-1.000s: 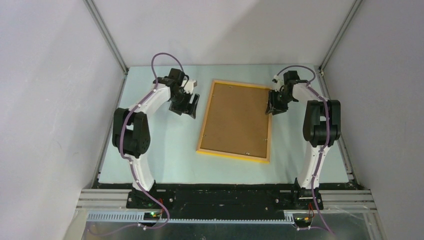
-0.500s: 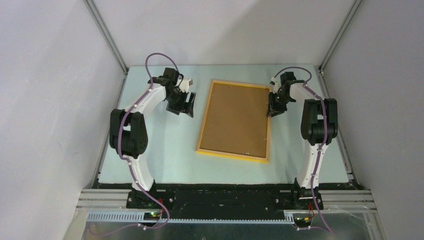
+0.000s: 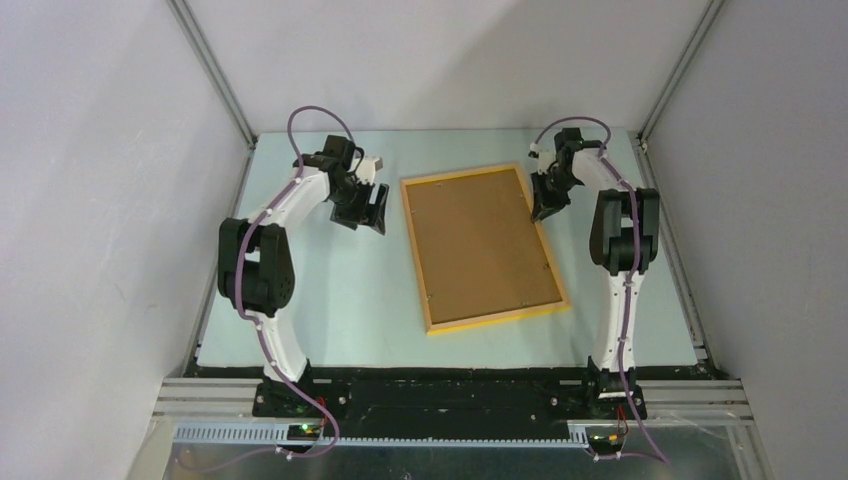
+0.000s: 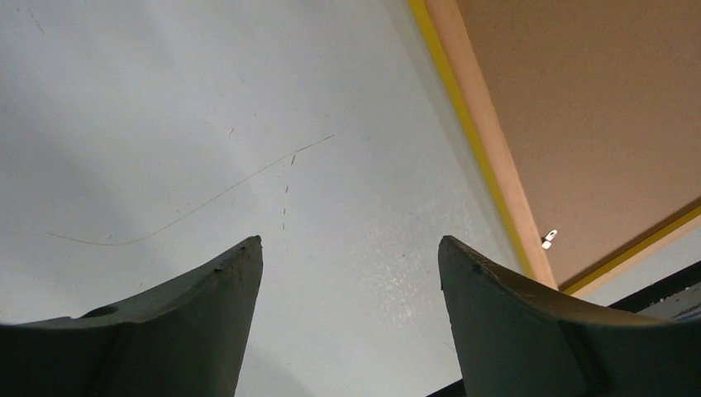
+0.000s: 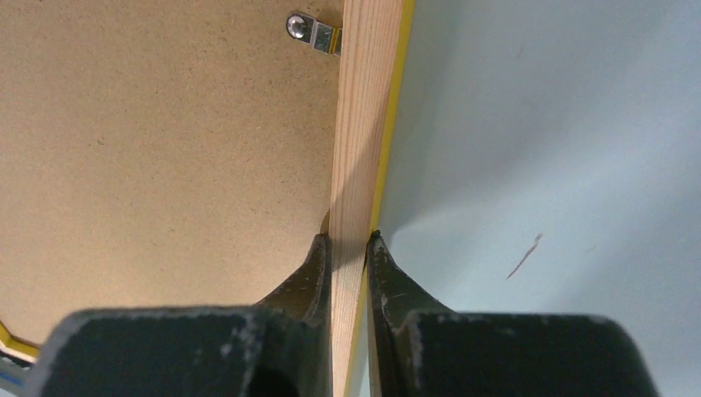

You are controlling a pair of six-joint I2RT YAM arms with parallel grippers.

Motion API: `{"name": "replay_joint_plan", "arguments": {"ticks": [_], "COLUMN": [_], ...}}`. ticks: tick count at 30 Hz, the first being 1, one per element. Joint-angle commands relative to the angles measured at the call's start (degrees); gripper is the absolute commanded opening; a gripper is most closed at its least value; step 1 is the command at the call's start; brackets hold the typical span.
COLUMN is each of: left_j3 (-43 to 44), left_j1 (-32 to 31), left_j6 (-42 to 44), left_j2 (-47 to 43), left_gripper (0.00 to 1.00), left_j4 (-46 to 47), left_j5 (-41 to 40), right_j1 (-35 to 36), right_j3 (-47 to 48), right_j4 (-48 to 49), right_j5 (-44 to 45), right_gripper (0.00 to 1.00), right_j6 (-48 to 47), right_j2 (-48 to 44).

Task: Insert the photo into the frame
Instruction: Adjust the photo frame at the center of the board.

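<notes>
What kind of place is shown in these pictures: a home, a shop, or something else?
Probably a robot test cell in a laboratory: the left arm and right arm are bolted at the edge of the table, aluminium posts and plain grey walls enclose it, and the frame lies between them.

We see the frame (image 3: 498,318) lying back up on the bench (image 3: 330,290), thin yellow-orange rails around a brown backing board (image 3: 480,245). It sits skewed, right rail pinched between the right fingers (image 5: 307,277).

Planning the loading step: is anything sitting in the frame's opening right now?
Yes: the brown backing board fills the frame, with a metal tab over its edge. The right gripper is shut on the frame's right rail.
</notes>
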Motion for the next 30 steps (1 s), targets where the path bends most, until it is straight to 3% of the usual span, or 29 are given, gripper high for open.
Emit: {"name": "replay_joint_plan", "arguments": {"ticks": [1,7,11,17,30], "left_j3": [-0.74,0.14,1.31,1.96,0.98], "left_j1": [0.76,1.06,1.13,1.25,1.59], "left_j6": [0.88,1.85,1.74,2.33,3.53], "left_j2": [-3.96,-3.12,-2.38,-2.02,-1.68], "left_gripper": [0.83,0.83,0.83,0.83,0.83], "left_j4": [0.81,0.81,0.84,0.82,0.79], "left_j5": [0.41,0.85,1.24,0.71,-0.52], "right_j1": [0.94,3.99,5.51,6.56,9.3], "right_j3": [9.81,23.77,27.22,27.95,24.85], "right_j4": [-5.9,-9.59,-9.93,-9.14,-8.92], "right_j5": [-0.16,6.6,9.85,12.26,8.1], "right_gripper": [0.0,0.0,0.0,0.0,0.0], "right_j6": [-8.33,-16.84,-21.83,-29.47,-43.09], "right_j2": [5.47,12.52,14.96,15.86,12.8]}}
